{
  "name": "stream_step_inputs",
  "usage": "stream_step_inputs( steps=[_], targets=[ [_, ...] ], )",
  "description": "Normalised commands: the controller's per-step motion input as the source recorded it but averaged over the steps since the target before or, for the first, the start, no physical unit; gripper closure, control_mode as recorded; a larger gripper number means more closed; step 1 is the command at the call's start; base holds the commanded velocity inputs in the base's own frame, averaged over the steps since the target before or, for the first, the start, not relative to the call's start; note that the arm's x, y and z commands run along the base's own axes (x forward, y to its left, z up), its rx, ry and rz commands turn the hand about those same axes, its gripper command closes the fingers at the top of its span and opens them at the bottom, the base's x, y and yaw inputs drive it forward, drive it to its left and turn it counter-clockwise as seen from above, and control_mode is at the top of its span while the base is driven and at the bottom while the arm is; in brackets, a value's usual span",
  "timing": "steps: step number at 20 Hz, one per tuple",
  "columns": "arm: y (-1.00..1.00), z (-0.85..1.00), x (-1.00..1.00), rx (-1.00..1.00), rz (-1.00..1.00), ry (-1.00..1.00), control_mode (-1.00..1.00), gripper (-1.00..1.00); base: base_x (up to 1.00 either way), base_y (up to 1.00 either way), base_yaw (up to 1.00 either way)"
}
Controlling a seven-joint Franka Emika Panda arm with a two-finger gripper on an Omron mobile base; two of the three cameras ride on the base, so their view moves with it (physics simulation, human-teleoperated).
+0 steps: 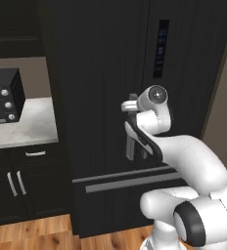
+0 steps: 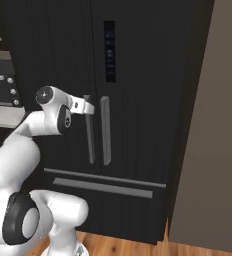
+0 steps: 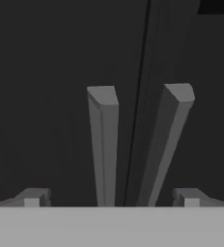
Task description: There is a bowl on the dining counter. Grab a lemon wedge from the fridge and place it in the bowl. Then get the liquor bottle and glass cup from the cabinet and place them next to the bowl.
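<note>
The tall black fridge (image 1: 105, 73) stands shut in front of me, its two long grey vertical handles (image 2: 105, 131) side by side at the door seam. My gripper (image 1: 129, 105) is open and reaches toward the top of the left handle (image 2: 89, 135), close to it without gripping. In the hand view the gripper (image 3: 111, 198) is empty, and both handles (image 3: 104, 144) rise just ahead of its spread fingertips (image 3: 32, 198). The bowl, lemon wedge, liquor bottle and glass cup are out of view.
A black toaster oven (image 1: 3, 97) sits on a pale counter (image 1: 27, 129) left of the fridge, over low black cabinets (image 1: 17, 183). A black wall cabinet (image 1: 17, 24) hangs above. A brown wall panel (image 2: 213, 150) flanks the fridge's right. The fridge drawer handle (image 1: 130, 181) runs below.
</note>
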Motion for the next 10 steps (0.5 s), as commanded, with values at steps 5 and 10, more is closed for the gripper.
stream_step_inputs(
  steps=[5,10],
  targets=[
    [0.00,-0.26,0.36,0.00,0.00,0.00,-1.00,-1.00,0.00,0.00,0.00],
    [0.00,-0.29,0.34,0.00,0.00,0.00,-1.00,-1.00,0.00,0.00,0.00]
  ],
)
